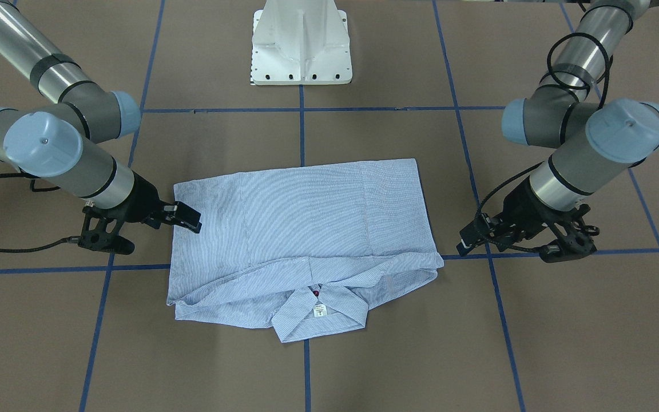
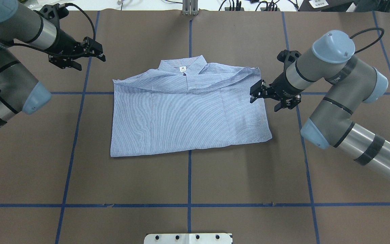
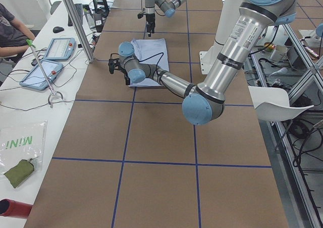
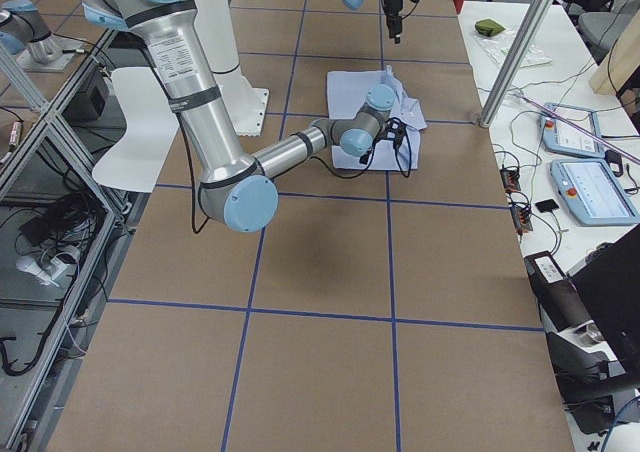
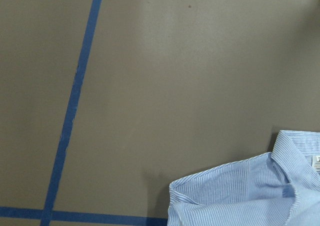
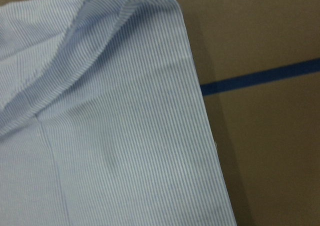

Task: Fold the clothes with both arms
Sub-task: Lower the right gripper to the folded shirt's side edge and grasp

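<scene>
We see the shirt (image 2: 188, 118) lying flat on the brown table (image 2: 215, 176). It sits midway between the table's left and right edges, and a bit nearer the far edge than the robot's edge. It is folded into a neat block, and we cannot see its sleeves. Its collar (image 2: 195, 66) points to the far edge, and the straight bottom fold faces the white base (image 1: 301, 46). A small white label (image 1: 320, 311) shows inside the collar, with a red button (image 1: 315, 293) just next to it. Blue tape lines (image 2: 76, 135) cross the table, and one runs under the shirt near the collar. The right gripper (image 2: 252, 95) is at the shirt's right side, about halfway down, with its tips just over the cloth edge. Its jaws are wide open and we see no cloth pinched or lifted between them. The tips do not touch the cloth. The right wrist view is filled with the striped cloth and its straight edge. The left gripper (image 2: 102, 52) hangs over bare table, well apart from the shirt, toward the far left corner. Its jaws stand apart too, and they hold nothing. The left wrist view shows bare table and only the collar corner of the shirt.
</scene>
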Tool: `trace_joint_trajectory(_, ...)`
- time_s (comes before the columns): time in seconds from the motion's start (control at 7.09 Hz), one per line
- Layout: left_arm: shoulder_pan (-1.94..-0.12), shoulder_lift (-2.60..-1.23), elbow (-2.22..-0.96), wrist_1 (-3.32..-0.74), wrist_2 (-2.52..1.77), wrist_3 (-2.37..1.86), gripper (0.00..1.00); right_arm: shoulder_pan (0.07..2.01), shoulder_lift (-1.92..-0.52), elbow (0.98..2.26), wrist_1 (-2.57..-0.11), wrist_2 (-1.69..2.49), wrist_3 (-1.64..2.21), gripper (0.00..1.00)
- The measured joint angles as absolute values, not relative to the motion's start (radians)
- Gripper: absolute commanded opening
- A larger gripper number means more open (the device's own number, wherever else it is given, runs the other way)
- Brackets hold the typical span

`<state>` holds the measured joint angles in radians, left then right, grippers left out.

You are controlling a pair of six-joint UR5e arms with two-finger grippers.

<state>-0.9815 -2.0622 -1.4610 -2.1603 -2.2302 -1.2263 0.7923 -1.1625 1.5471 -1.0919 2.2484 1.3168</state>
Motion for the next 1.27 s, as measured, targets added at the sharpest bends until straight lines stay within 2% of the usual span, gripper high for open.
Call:
trace_joint_trajectory(0.28,-0.982,-2.061,-1.464,-2.157,-2.229,-1.229,0.99,0.729,-1.185,1.552,-1.095,2.191,1.316,0.97)
trace_joint_trajectory(0.71,-0.982,-2.060,-1.465,-2.157,-2.227,-1.230,0.99,0.713,-1.202,1.557,-1.095,2.175,1.316,0.70)
trace_joint_trajectory(0.99,-0.981,-2.061,-1.465,-2.157,-2.225,-1.230,0.99,0.712,-1.208,1.561,-1.095,2.175,1.316,0.39)
trace_joint_trajectory(1.27,-0.981,-2.062,-1.464,-2.157,-2.224,-1.230,0.99,0.711,-1.215,1.570,-1.090,2.173,1.317,0.04)
